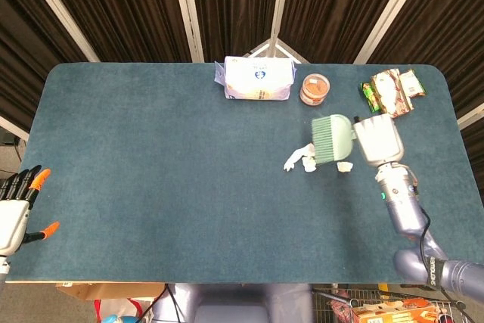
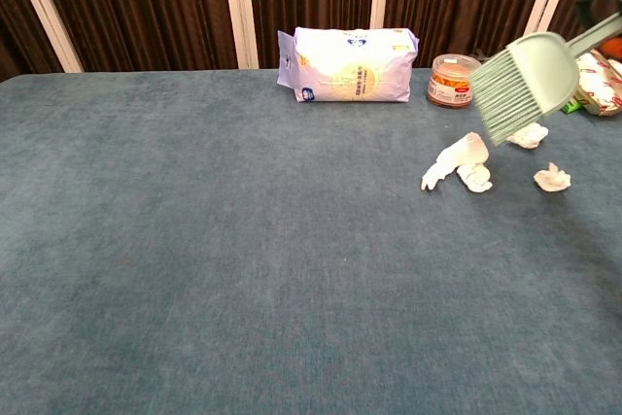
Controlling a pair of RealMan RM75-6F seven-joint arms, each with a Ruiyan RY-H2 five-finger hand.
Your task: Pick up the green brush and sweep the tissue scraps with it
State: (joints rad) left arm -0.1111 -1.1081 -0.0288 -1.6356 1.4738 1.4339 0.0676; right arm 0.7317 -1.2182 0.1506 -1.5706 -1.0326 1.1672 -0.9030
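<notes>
My right hand (image 1: 378, 139) grips the handle of the green brush (image 1: 332, 140), whose head (image 2: 524, 83) hangs above the table, bristles pointing left and down. White tissue scraps lie under and beside it: an elongated piece (image 2: 453, 159), a small one (image 2: 475, 178), one (image 2: 551, 178) further right and one (image 2: 529, 135) behind the brush. In the head view the brush covers part of the scraps (image 1: 301, 162). My left hand (image 1: 17, 209) hovers over the table's near left edge, fingers spread, holding nothing.
A white and purple packet (image 1: 258, 79) lies at the back centre with an orange-lidded tin (image 1: 315, 89) to its right. Snack packs (image 1: 392, 91) lie at the back right corner. Dark curtains stand behind the blue table (image 1: 151, 156).
</notes>
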